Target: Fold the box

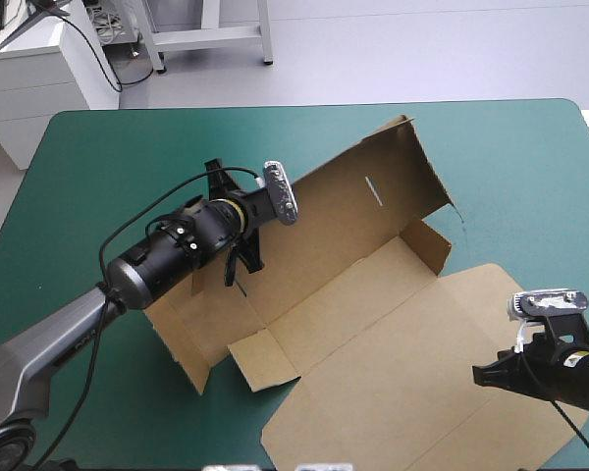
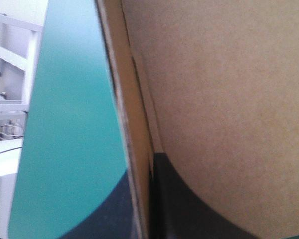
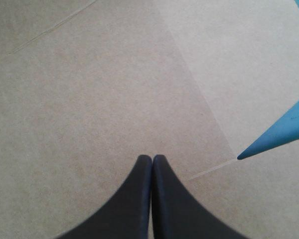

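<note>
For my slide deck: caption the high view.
Left tool clamps a wall of the brown box; right tool, shut, hovers over its flat lid.

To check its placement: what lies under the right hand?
Under the shut right hand lies the flat lid of the box. The teal-green cover beneath that board is hidden; it shows only beyond the board's edge.

high: overhead, forward-down | wrists: close on box (image 2: 229, 74) | shared: box

Lab: white cabinet (image 1: 34, 78), metal-framed stand (image 1: 208, 36)
</note>
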{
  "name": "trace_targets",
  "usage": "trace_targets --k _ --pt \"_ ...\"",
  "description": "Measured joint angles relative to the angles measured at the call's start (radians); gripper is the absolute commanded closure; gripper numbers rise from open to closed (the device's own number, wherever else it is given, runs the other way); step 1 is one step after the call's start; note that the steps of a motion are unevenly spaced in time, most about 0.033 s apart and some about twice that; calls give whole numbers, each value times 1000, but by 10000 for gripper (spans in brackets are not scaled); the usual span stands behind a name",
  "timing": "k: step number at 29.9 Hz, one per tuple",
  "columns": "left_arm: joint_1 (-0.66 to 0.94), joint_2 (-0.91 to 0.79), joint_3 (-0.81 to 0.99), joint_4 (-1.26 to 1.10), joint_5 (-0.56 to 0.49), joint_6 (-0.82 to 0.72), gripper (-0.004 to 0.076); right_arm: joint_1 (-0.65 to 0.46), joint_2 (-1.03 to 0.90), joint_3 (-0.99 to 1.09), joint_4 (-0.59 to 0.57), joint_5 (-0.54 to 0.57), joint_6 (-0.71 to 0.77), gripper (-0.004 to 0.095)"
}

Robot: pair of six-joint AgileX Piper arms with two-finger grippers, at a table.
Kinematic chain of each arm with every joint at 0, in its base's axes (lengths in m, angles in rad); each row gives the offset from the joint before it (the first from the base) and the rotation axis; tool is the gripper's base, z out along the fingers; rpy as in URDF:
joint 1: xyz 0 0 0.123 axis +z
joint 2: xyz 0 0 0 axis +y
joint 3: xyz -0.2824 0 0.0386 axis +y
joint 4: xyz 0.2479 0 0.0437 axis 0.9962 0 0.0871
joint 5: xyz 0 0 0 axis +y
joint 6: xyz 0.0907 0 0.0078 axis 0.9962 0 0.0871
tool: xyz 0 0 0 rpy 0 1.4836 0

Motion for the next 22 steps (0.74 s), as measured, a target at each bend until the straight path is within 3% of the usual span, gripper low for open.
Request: trace_targets --k 12,22 --pt "-149 73 -3 662 -74 -330 732 0 0 0 3 0 -10 927" --pt "-168 138 -8 790 -204 -370 732 0 0 0 3 -4 -13 927"
